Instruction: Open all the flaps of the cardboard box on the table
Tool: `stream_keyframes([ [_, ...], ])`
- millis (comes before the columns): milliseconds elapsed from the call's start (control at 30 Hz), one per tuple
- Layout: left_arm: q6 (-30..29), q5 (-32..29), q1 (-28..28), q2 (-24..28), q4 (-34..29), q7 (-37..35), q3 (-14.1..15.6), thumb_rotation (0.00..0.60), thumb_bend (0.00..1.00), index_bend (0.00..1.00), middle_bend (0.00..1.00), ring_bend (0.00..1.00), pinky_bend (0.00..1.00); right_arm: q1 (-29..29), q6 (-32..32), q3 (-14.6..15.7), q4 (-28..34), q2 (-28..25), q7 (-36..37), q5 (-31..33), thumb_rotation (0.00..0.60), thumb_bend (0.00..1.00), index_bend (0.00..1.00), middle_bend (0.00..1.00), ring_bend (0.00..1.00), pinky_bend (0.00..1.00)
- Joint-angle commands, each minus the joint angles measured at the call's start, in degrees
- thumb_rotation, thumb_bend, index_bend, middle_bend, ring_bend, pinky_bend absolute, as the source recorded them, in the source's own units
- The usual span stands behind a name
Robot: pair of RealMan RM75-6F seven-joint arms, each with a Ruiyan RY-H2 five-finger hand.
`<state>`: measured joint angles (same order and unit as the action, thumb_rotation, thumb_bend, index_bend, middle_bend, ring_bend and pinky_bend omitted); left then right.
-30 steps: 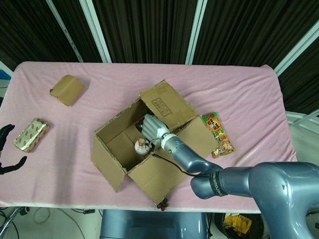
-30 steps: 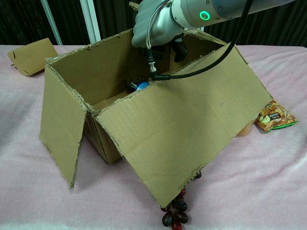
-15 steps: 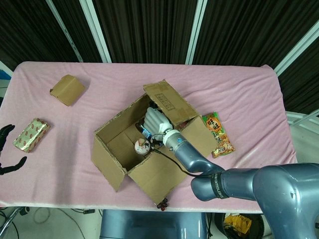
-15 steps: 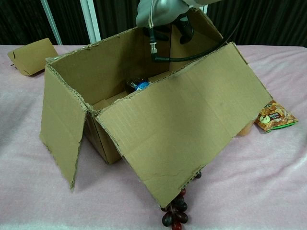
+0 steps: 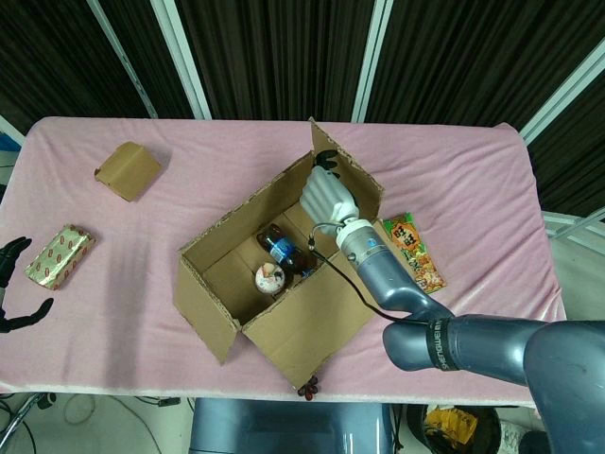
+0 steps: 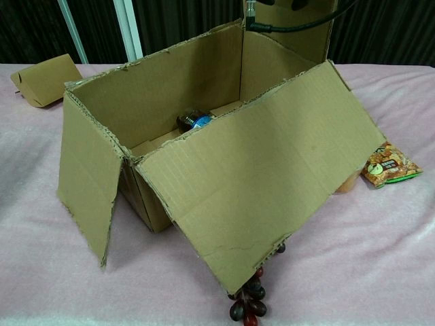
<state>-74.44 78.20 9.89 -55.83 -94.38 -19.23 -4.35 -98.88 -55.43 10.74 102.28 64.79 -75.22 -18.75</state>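
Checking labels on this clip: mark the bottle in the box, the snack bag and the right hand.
bottle (image 5: pixel 281 248): head view, on its body.
snack bag (image 5: pixel 416 255): head view, middle of the pack.
right hand (image 5: pixel 330 194): head view, back of the hand.

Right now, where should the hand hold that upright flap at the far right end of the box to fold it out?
Grip the upright flap by its free top edge, from inside the cardboard box, where the right hand already rests; it probably folds outward toward the snack packet.
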Motion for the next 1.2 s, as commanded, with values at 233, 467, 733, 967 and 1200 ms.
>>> stream_keyframes([
  [233,-0.2,0.2,-0.1,0.0,-0.4,0.7,0.0,0.6,0.27,0.01,0.02,0.0,0.07,4.1,-0.3,1.2,-2.9,-1.0,2.8,2.1,0.6,0.36,0.41,0.39,0.32,0.3],
  [467,-0.2,0.5,-0.2,0.1,-0.8,1.4,0.2,0.6,0.27,0.01,0.02,0.0,0.07,8.9,-1.4,1.5,-7.4,1.3,6.0,3.3,0.6,0.36,0.4,0.39,0.32,0.3],
  [733,-0.6,0.5,-0.3,0.1,-1.1,3.4,0.1,0.6,0.27,0.01,0.02,0.0,0.06,16.3,-6.5,-0.1,-5.2,-0.1,14.4,-2.8,0.6,0.36,0.27,0.35,0.3,0.29],
  [967,-2.8,-1.4,-0.8,-1.1,-0.7,10.4,-0.7,0.6,0.22,0.01,0.0,0.0,0.03,32.4,-24.1,-2.1,7.6,-6.1,35.5,-25.0,0.6,0.36,0.03,0.12,0.08,0.26],
  [1200,-6.1,-1.3,-1.6,-3.7,1.0,16.3,-0.9,0.6,0.14,0.0,0.0,0.0,0.0,48.1,-36.7,1.5,12.0,-8.3,48.1,-40.5,0.6,0.32,0.0,0.0,0.0,0.24],
])
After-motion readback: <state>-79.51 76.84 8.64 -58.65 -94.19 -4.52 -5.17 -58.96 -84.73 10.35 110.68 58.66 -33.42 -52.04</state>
